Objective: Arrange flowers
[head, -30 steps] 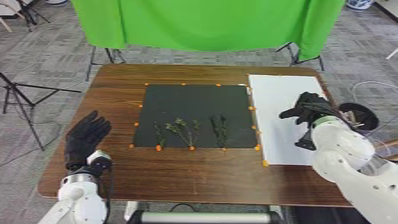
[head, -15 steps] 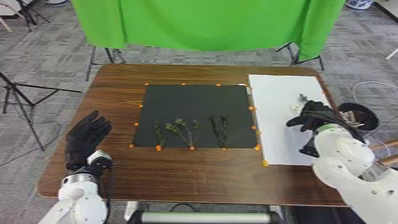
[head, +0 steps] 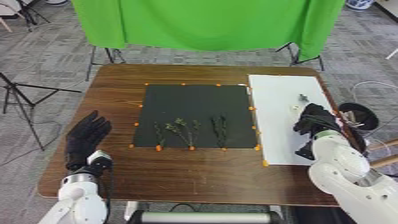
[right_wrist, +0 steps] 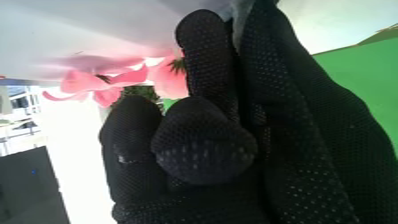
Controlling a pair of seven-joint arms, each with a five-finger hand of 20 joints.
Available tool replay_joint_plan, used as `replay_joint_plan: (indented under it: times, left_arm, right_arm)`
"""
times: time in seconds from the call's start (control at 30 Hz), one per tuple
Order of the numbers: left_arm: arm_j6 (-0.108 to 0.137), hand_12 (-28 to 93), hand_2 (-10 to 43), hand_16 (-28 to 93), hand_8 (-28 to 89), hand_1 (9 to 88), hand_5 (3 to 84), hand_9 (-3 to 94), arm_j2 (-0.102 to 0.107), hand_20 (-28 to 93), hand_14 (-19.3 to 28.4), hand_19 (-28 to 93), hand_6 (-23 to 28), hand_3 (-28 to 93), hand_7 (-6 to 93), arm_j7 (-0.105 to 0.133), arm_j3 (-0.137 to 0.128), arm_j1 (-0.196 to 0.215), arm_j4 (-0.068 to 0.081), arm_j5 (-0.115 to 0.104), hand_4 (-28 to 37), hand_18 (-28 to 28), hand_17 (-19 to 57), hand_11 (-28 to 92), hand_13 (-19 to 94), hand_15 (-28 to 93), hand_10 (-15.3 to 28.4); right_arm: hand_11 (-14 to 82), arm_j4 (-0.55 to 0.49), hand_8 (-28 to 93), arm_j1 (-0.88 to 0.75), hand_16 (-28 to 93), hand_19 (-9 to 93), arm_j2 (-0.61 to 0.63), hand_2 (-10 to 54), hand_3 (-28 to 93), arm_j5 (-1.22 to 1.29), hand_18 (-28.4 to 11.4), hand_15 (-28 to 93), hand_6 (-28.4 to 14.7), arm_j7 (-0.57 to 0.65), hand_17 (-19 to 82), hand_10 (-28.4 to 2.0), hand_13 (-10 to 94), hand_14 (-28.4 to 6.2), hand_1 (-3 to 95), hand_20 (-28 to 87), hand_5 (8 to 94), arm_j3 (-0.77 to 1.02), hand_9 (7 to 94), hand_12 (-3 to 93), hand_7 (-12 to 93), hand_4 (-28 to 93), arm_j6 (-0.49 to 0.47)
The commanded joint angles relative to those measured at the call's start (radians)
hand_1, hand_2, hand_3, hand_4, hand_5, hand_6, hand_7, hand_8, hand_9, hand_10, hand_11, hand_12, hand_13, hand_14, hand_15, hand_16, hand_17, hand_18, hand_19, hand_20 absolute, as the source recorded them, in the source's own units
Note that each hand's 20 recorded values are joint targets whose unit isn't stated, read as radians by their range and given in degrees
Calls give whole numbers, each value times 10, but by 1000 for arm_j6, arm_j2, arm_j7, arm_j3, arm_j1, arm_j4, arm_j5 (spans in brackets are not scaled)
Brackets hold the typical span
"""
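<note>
- Your right hand [head: 315,120] had drawn back toward you over the white sheet [head: 274,110], uncovering small pieces [head: 303,98]; you couldn't tell whether it was open or gripping.
- Pink flowers [right_wrist: 169,82] showed beside its glove, likely next for placing.
- Green stems [head: 181,122] lay on the black mat [head: 195,100].
- Your left hand [head: 86,134] waited, fingers extended.

Green sprigs [head: 180,122] flat on black sheet [head: 195,100]; pink flowers [right_wrist: 81,82], petals spread.

right robot hand [head: 317,120] drawn back, small pieces [head: 303,98] uncovered
</note>
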Motion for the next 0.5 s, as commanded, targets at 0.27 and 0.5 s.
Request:
replay_joint_plan:
  times: [0.27,0.5]
  left_arm:
    - [38,98,18,-17,-85,286,506,505,69,212,174,196,43,694,173,-2,-79,50,-38,20,-236,151,105,238,429,262,147]
    - [99,99,65,-20,-88,262,631,535,78,174,176,140,28,633,191,-40,-82,22,-27,127,-281,109,86,231,426,269,151]
  right_arm:
    - [230,-120,135,240,235,932,45,-95,594,30,-109,633,-32,-114,708,-119,937,-12,608,485,805,-101,927,316,162,-119,20]
    - [216,-2,133,645,237,932,-43,-95,599,97,-108,628,-25,-177,704,-115,937,-10,597,488,807,-389,922,338,169,-113,-9]
